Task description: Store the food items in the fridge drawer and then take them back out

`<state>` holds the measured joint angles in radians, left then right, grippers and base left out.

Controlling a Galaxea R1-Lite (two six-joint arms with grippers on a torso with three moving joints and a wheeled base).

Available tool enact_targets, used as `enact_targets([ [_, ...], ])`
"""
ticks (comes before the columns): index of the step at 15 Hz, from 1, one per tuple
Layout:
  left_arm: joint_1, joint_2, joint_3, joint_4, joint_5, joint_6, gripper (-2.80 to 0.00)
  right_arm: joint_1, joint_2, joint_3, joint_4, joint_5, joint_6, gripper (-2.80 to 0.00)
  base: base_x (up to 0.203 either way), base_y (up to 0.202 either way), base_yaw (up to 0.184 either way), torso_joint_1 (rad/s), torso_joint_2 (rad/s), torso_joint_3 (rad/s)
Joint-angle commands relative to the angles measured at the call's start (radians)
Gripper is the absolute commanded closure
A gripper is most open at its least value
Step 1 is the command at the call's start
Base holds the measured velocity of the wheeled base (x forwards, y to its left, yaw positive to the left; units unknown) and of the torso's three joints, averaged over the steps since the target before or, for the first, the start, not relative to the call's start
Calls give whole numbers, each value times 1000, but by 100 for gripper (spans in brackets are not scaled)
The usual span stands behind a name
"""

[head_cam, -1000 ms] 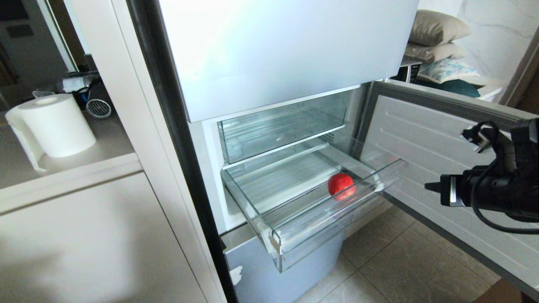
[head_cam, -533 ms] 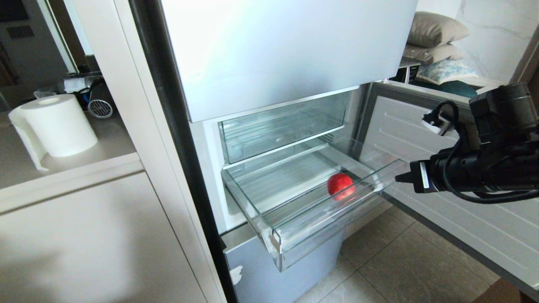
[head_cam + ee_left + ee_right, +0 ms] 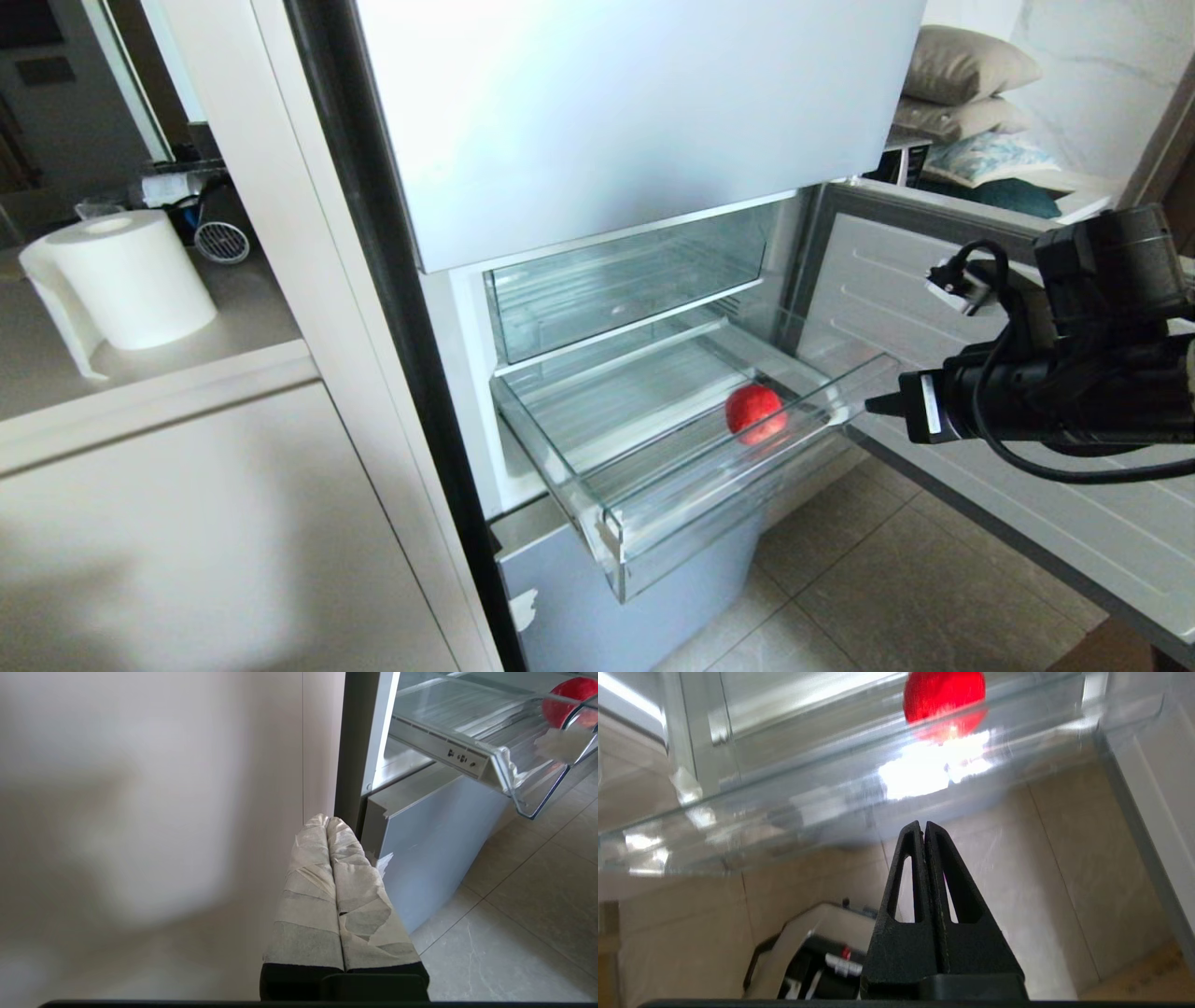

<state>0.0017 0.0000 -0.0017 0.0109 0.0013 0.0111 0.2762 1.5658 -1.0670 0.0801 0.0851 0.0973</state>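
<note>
Clear plastic fridge drawer (image 3: 653, 523) pulled out, red food item (image 3: 755, 412) inside near our three o'clock wall, our right end effector (image 3: 873, 405) pinched closed just outside it, left end effector (image 3: 328, 822) closed, parked low.

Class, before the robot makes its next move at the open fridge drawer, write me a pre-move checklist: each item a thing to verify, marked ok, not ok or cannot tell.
1. Fridge drawer pulled out, open at the top: ok.
2. Red food item lying inside the drawer, towards its right end: ok.
3. Second food item located: not ok, none shows in any view.
4. Right hand near the drawer's right end and not touching it: ok, it is just outside, level with the rim.
5. Right hand ready to grasp: not ok, its fingers are pressed together and hold nothing.
6. Left hand clear of the work: ok, shut and low beside the fridge's lower front panel.
</note>
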Motion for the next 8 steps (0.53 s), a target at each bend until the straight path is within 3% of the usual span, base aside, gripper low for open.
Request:
enact_targets([
  [1, 0, 2, 0, 0, 0, 0, 0, 0, 11, 54, -126, -1, -19, 0, 0, 0, 0, 137, -271, -136],
  [8, 0, 2, 0, 0, 0, 0, 0, -2, 40, 82, -148, -11, -44, 0, 0, 0, 0, 169, -343, -175],
])
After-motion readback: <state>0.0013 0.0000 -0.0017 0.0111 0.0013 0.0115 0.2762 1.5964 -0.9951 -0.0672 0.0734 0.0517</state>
